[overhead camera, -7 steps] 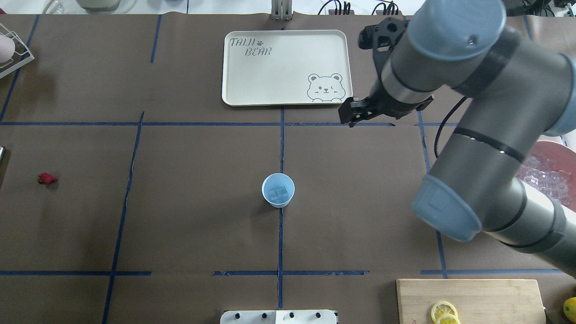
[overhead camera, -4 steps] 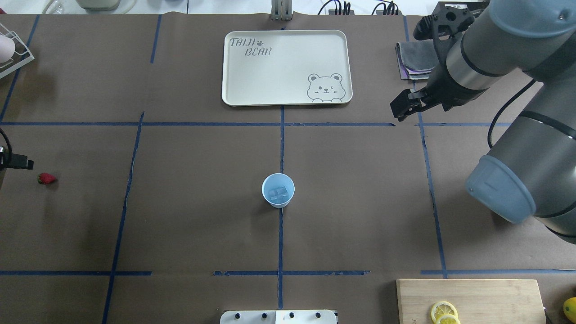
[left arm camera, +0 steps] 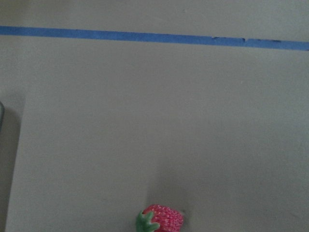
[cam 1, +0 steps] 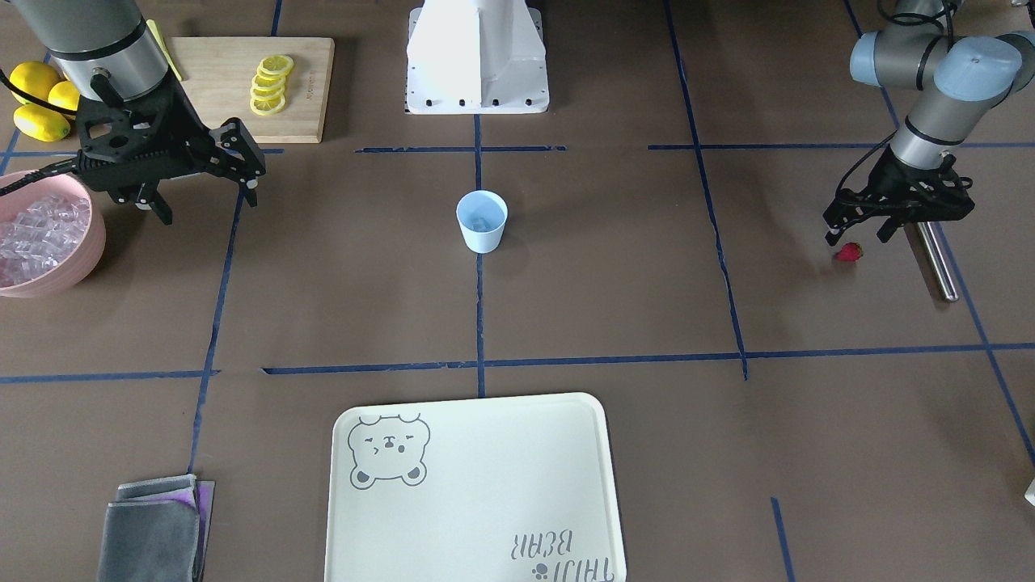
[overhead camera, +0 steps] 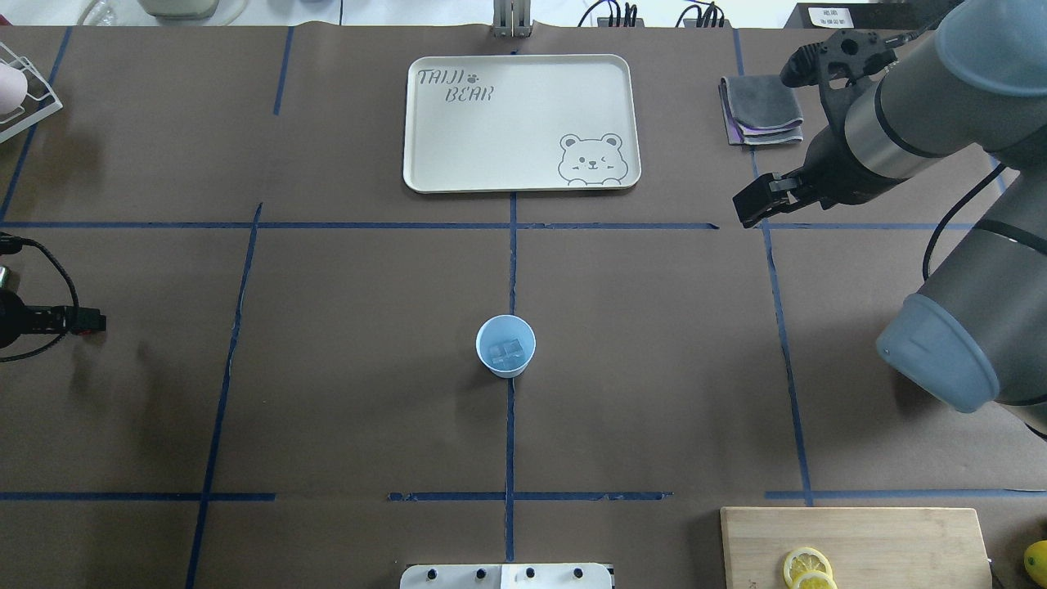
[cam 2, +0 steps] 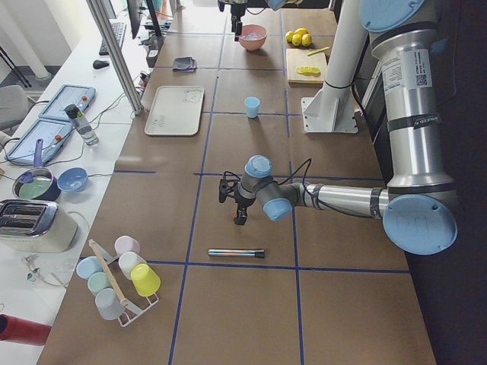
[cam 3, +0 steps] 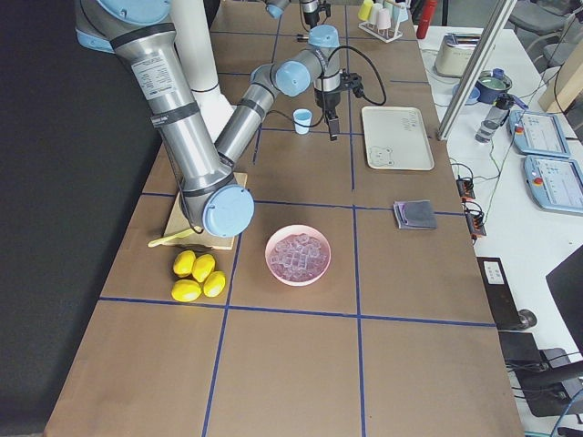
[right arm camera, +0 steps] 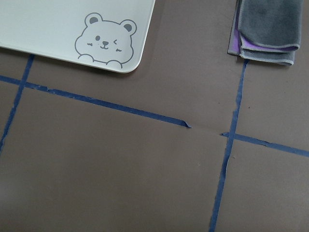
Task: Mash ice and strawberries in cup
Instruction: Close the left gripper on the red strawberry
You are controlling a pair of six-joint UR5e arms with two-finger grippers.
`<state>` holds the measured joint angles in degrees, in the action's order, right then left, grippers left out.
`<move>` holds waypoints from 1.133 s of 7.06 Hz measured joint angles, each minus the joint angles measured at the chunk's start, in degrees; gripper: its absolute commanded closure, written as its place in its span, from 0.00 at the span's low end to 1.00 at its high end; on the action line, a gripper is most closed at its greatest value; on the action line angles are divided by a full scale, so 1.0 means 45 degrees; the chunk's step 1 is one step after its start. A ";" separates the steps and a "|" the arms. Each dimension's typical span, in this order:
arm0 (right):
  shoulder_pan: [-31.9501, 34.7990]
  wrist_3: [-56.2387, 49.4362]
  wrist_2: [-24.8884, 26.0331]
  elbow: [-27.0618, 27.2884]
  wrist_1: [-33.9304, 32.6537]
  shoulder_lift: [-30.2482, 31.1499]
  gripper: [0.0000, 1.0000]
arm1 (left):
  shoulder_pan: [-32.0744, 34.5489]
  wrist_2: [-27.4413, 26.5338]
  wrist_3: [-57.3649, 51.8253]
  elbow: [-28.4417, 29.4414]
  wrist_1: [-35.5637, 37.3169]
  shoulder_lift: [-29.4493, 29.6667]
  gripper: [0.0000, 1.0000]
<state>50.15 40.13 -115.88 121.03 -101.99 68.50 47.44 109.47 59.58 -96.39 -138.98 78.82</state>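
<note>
Left tool [cam 1: 855, 236] is held open just above the strawberry [cam 1: 847, 252], which lies on the table [cam 1: 606, 307] well to the robot's left of the cup [cam 1: 482, 239], evidently so that it can be gripped and added to the ice [overhead camera: 505, 352] in the cup, while the right tool [cam 1: 206, 202] is parked open and empty well to the cup's right.

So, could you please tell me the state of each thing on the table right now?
cup: upright, ice cubes inside
strawberry: lying on the table, not gripped
left gripper: open, over the strawberry
right gripper: open, holding nothing
pink bowl: upright, filled with loose ice
cloth: folded
</note>
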 measured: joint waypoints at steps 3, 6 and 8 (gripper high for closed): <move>0.0077 0.0045 -0.0236 0.0011 0.0100 0.0018 0.01 | -0.0032 -0.0012 -0.0032 0.0364 -0.0013 0.0243 0.05; 0.0082 0.0047 -0.0248 0.0002 0.0106 -0.0004 0.01 | -0.0034 0.0006 -0.0054 0.0642 -0.0013 0.0446 0.15; 0.0068 0.0060 -0.0242 -0.0017 0.0106 -0.0027 0.01 | -0.0031 0.0008 -0.0045 0.0670 -0.0014 0.0449 0.34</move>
<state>50.46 40.40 -116.96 120.95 -101.51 68.38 47.30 109.51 59.37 -93.37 -139.04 80.84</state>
